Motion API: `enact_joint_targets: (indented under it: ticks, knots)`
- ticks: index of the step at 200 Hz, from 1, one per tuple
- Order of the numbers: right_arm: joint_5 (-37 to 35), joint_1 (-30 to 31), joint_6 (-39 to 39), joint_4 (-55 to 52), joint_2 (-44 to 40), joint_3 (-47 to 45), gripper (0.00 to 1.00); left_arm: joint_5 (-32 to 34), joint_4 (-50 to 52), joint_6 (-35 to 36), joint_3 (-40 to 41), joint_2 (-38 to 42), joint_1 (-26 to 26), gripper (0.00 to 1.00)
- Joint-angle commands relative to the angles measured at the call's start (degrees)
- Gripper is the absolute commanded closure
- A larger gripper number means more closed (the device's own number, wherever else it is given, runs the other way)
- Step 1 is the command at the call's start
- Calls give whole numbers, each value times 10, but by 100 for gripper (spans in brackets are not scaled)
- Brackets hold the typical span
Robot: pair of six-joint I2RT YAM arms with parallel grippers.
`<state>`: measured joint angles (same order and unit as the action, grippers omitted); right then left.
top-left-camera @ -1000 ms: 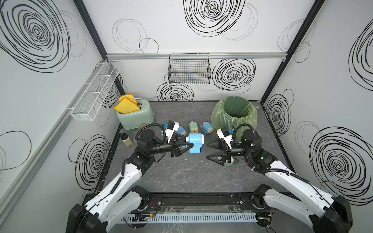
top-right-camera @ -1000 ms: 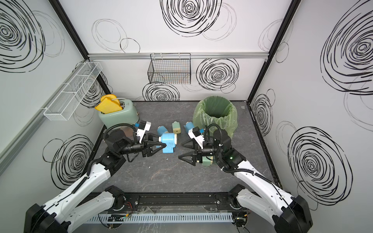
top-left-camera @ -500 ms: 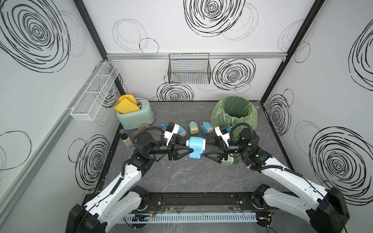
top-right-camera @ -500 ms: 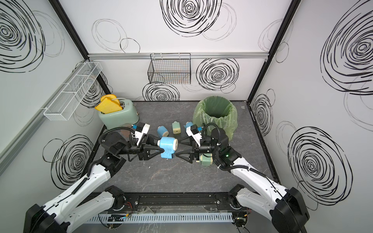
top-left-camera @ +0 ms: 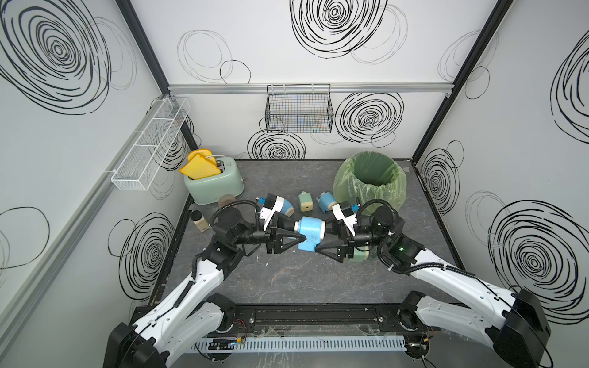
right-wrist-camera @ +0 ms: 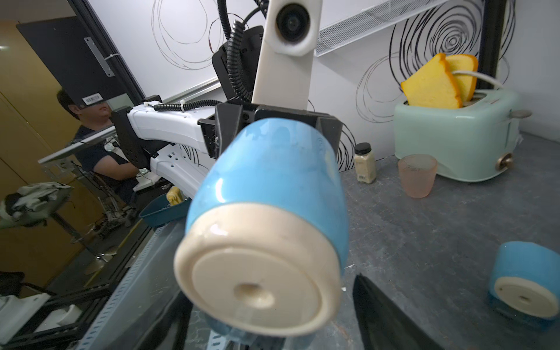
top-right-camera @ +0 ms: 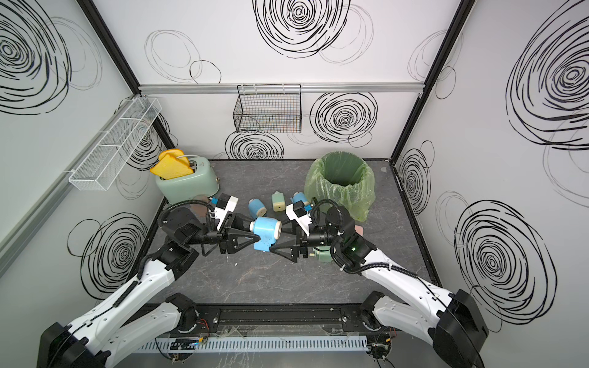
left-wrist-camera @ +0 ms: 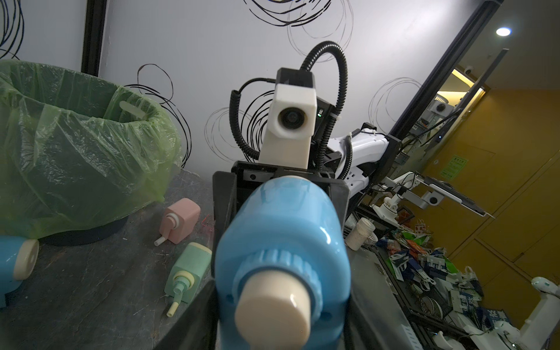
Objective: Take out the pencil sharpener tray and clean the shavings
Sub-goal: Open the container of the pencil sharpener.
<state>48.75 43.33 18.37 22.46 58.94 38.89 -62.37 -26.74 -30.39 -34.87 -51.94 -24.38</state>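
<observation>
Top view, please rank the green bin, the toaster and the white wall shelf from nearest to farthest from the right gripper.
1. Green bin, just behind the right gripper, back right.
2. Toaster, back left corner.
3. White wall shelf, up on the left wall.

You see a sky-blue pencil sharpener (top-left-camera: 310, 234) with cream ends, a mint-green toaster (top-left-camera: 220, 183) holding yellow bread (top-left-camera: 200, 165), a bin (top-left-camera: 350, 188) lined in see-through green, a dark grey marbled table (top-left-camera: 287, 280), and white walls (top-left-camera: 255, 47) scrawled with black spirals.
</observation>
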Motion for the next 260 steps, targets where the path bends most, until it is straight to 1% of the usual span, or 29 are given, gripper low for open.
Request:
enact_joint_targets:
  ticks: [1, 28, 48, 88, 125, 147, 196, 215, 260]
  knots:
    - [-20, 3, 8, 24, -11, 14, 27, 10, -22, 14, -7, 14, -2, 68]
    - [-21, 3, 9, 9, -8, 16, 35, 18, -21, 17, -6, 19, 0, 68]
    - [-21, 2, 8, -1, -10, 13, 36, 22, -24, 16, -5, 23, 5, 68]
    - [-23, -1, 10, 0, -15, 8, 49, 24, -36, 9, -3, 27, 13, 68]
    - [0, -12, 6, -8, -16, 7, 60, 22, -35, 9, -4, 26, 16, 68]
    - [16, -30, 2, -21, -24, -3, 61, 20, -31, 11, -4, 27, 17, 68]
    - [74, -99, 1, -47, -52, -14, 63, 15, -31, 10, -5, 23, 16, 68]
    - [88, -107, -1, -53, -52, -10, 64, 13, -34, 8, -5, 20, 15, 68]
    - [91, -120, -21, -81, -57, -2, 65, 20, -22, 12, -10, 23, 18, 68]
